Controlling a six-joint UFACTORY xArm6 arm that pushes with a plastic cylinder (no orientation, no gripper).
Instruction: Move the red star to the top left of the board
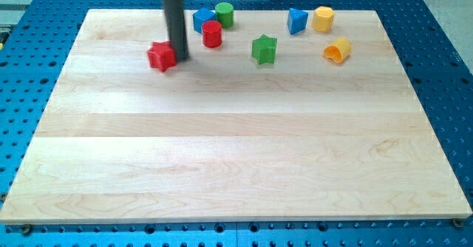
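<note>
The red star (161, 56) lies on the wooden board (236, 158) in its upper left part. My tip (180, 57) stands right at the star's right side, touching or almost touching it. The dark rod rises straight up from there to the view's top edge. A red cylinder (212, 34) stands just right of the rod.
A blue block (202, 18) and a green cylinder (224, 14) sit near the top edge, right of the rod. A green star (264, 49) lies toward the middle top. A blue block (296, 21), a yellow block (323, 18) and an orange block (338, 51) sit at the upper right.
</note>
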